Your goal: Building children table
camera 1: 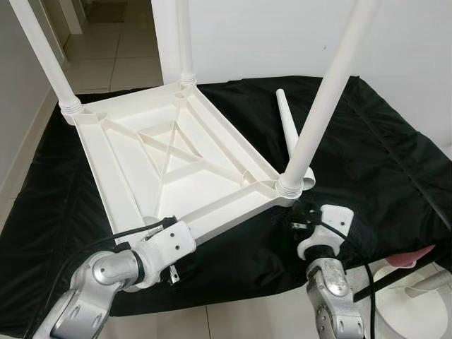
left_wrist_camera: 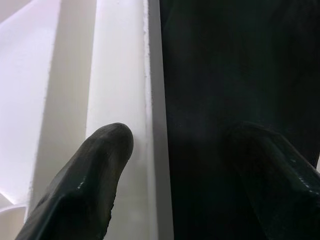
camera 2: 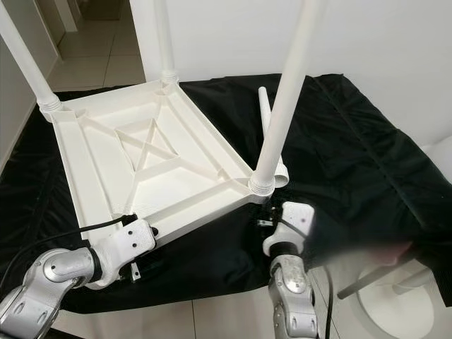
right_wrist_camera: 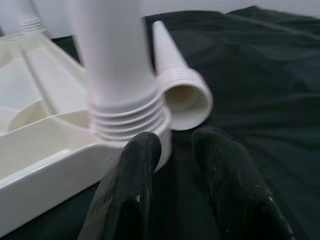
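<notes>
The white tabletop (camera 1: 169, 166) lies upside down on the black cloth (camera 1: 374, 155), ribbed underside up; the left gripper (left_wrist_camera: 172, 165) sits at its near left edge, fingers spread, one finger (left_wrist_camera: 85, 185) over the white rim and the other over the dark cloth, straddling the edge without clamping it; over to the right, the right gripper (right_wrist_camera: 175, 150) is down at the near right corner, just beside the threaded base of the near right leg (camera 1: 328, 92), its two fingers apart and holding nothing; the count now: three legs stand screwed into corners, the far left leg (camera 1: 42, 56), the far leg (camera 1: 185, 39) and that near right one; a fourth, loose leg (camera 1: 291, 138) lies flat on the cloth just behind the near right corner, its open threaded end facing the right gripper.
</notes>
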You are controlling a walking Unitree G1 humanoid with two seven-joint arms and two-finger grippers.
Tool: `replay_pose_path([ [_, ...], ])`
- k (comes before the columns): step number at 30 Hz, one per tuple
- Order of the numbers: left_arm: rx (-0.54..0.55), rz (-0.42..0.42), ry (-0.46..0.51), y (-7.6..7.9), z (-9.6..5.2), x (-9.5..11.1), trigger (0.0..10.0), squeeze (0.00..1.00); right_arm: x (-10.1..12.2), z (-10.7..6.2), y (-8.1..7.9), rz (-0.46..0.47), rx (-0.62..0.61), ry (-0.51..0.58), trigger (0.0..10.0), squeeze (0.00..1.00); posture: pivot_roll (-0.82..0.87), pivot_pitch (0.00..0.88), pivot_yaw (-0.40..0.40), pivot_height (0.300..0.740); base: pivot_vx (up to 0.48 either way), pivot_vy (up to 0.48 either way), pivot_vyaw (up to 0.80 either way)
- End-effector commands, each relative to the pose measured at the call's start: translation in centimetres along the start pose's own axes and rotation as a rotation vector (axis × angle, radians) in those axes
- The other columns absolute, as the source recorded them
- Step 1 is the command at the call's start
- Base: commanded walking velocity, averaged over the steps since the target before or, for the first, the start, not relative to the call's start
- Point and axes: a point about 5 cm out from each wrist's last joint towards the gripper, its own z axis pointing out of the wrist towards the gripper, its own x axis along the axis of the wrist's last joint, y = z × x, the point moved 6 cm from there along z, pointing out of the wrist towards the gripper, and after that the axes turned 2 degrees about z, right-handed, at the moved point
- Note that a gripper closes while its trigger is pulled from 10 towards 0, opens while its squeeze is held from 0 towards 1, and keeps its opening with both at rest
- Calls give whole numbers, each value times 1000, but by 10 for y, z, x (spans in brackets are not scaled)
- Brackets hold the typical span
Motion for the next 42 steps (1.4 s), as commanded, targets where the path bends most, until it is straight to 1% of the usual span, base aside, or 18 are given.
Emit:
replay_pose_path([
  [1, 4, 10, -24, 0, 1, -4, 10000, 0, 4, 2, 6, -15, -43, 22, 10000, 0, 5, 71, -19, 740, 0, 0, 0],
  [3, -1, 21, -43, 1, 3, -9, 10000, 0, 13, 10, 18, -63, -115, 59, 10000, 0, 5, 69, -16, 740, 0, 0, 0],
  [4, -1, 21, -43, 1, 3, -9, 10000, 0, 13, 10, 18, -63, -115, 59, 10000, 0, 5, 69, -16, 740, 0, 0, 0],
  [5, -13, 22, -53, 3, 4, -12, 10000, 0, 18, 16, 24, -116, -154, 76, 10000, 0, 5, 69, -15, 740, 0, 0, 0],
  [7, -20, 23, -58, 5, 4, -13, 10000, 0, 20, 20, 27, -126, -172, 85, 10000, 0, 4, 69, -12, 740, 0, 0, 0],
  [8, -20, 23, -58, 5, 4, -13, 10000, 0, 20, 20, 27, -126, -172, 85, 10000, 0, 4, 69, -12, 740, 0, 0, 0],
  [9, -39, 26, -68, 9, 4, -15, 10000, 0, 25, 28, 28, -134, -193, 100, 10000, 0, 6, 67, -11, 740, 0, 0, 0],
  [15, -81, 33, -89, 18, 3, -20, 10000, 0, 30, 50, 23, -121, -195, 104, 10000, 0, 12, 64, -9, 740, 0, 0, 0],
  [18, -87, 33, -93, 19, 3, -21, 10000, 0, 31, 55, 22, -116, -192, 103, 10000, 0, 12, 64, -9, 740, 0, 0, 0],
  [20, -98, 35, -96, 21, 2, -21, 10000, 0, 31, 61, 18, -116, -173, 97, 10000, 0, 15, 61, -8, 740, 0, 0, 0],
  [22, -141, 39, -93, 29, 0, -19, 10000, 0, 32, 77, 9, -123, -130, 76, 10000, 0, 16, 58, -5, 740, 0, 0, 0],
  [23, -141, 39, -93, 29, 0, -19, 10000, 0, 32, 77, 9, -123, -130, 76, 10000, 0, 16, 58, -5, 740, 0, 0, 0],
  [24, -177, 24, -87, 35, -1, -17, 10000, 0, 31, 88, 2, -124, -107, 59, 10000, 0, 18, 57, -7, 740, 0, 0, 0],
  [27, -184, 17, -90, 37, -1, -17, 10000, 0, 32, 92, -3, -122, -86, 55, 10000, 0, 18, 57, -7, 740, 0, 0, 0],
  [32, -254, -25, -81, 48, -5, -11, 10000, 0, 34, 105, -27, -121, 3, 47, 10000, 0, 18, 54, -8, 740, 0, 0, 0],
  [37, -301, -23, -70, 57, -7, -7, 10000, 0, 34, 111, -38, -108, 37, 38, 10000, 0, 16, 53, -5, 740, 0, 0, 0],
  [40, -356, -33, -80, 66, -12, -5, 10000, 0, 30, 117, -62, -122, 130, 3, 10000, 0, 12, 53, -3, 740, 0, 0, 0],
  [42, -369, -35, -79, 68, -14, -4, 10000, 0, 28, 119, -69, -127, 153, -10, 10000, 0, 11, 52, -5, 740, 0, 0, 0],
])
